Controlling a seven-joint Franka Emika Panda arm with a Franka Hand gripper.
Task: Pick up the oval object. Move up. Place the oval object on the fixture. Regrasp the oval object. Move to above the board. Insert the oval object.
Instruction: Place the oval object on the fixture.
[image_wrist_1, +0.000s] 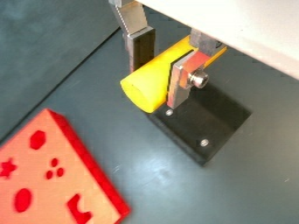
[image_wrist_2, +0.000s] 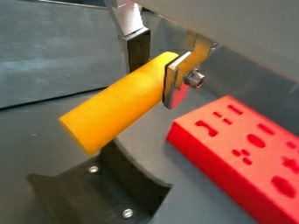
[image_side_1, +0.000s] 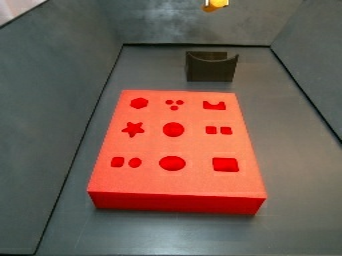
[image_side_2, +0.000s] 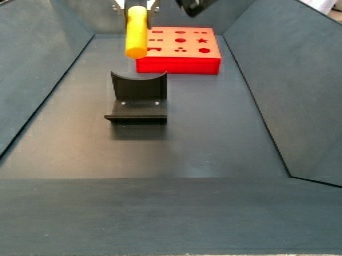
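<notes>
The oval object (image_wrist_1: 149, 85), a yellow-orange peg, is clamped between the fingers of my gripper (image_wrist_1: 160, 74) and sticks out past them. In the wrist views it hangs in the air above the fixture (image_wrist_1: 211, 122), a dark bracket on the floor. The peg (image_wrist_2: 111, 109) points down and away from the gripper (image_wrist_2: 156, 77). In a side view the peg (image_side_2: 135, 32) hangs above and behind the fixture (image_side_2: 136, 98). The red board (image_side_1: 174, 150) with shaped cutouts lies flat on the floor, in front of the fixture (image_side_1: 210, 65). Only a tip of the peg (image_side_1: 214, 3) shows there.
Dark sloping walls (image_side_1: 60, 110) enclose the grey floor (image_side_2: 187, 160) on both sides. The board (image_side_2: 179, 50) sits in front of the fixture in that side view, and beside the peg in the wrist views (image_wrist_1: 52, 171) (image_wrist_2: 239, 149).
</notes>
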